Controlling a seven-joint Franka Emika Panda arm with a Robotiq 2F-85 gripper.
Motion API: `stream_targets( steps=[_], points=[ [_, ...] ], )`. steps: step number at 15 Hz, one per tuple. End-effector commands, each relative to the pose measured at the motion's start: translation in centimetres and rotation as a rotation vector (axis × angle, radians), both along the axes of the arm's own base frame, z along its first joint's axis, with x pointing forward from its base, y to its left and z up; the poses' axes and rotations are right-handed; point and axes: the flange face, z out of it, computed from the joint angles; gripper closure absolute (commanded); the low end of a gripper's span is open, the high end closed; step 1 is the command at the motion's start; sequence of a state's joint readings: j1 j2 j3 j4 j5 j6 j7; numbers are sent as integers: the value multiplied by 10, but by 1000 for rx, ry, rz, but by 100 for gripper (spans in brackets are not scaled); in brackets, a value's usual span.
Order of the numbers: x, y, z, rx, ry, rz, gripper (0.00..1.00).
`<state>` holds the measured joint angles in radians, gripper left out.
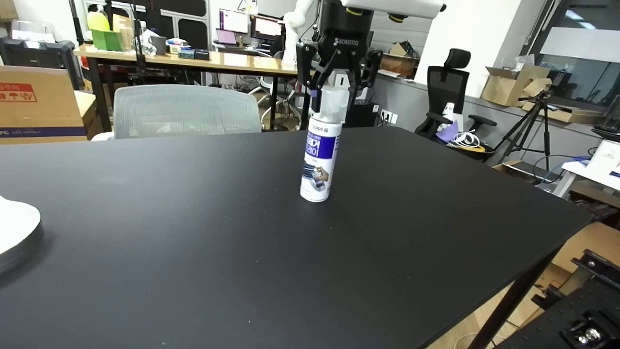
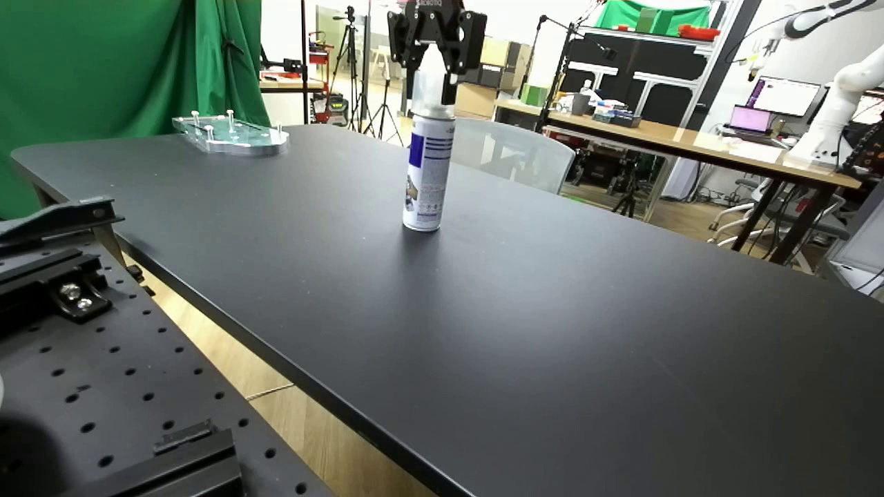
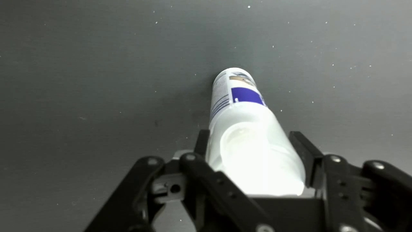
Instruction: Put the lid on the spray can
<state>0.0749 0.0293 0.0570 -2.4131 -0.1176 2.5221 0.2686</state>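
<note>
We're calling this nearly done: in both exterior views the spray can [image 1: 319, 160] is standing towards the far edge of the tabletop [image 1: 193, 242], lid [image 1: 334, 103] resting on top, looking lined up. The hand [image 3: 249, 141] is sitting about lid-wide, apparently pinching the lid from both sides. We aren't seeing whether it's fully seated; pressing and letting go are likely remaining.

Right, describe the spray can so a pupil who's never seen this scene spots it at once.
Find the large black table, then the black gripper pointing down over it. Below the gripper stands the spray can, a slim white cylinder. Its dark blue label band sets it apart from the translucent lid at its top.
</note>
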Motion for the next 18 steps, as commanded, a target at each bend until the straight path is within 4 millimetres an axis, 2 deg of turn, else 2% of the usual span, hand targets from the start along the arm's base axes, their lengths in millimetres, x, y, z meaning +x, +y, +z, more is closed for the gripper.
stream_targets(
  steps=[1, 3, 9, 18],
  points=[
    [1, 0, -1, -8, 1, -22, 11],
    [2, 1, 1, -12, -3, -18, 1],
    [8, 11, 17, -31, -35, 22, 0],
    [-20, 64, 41, -77, 190, 255, 0]
  ],
)
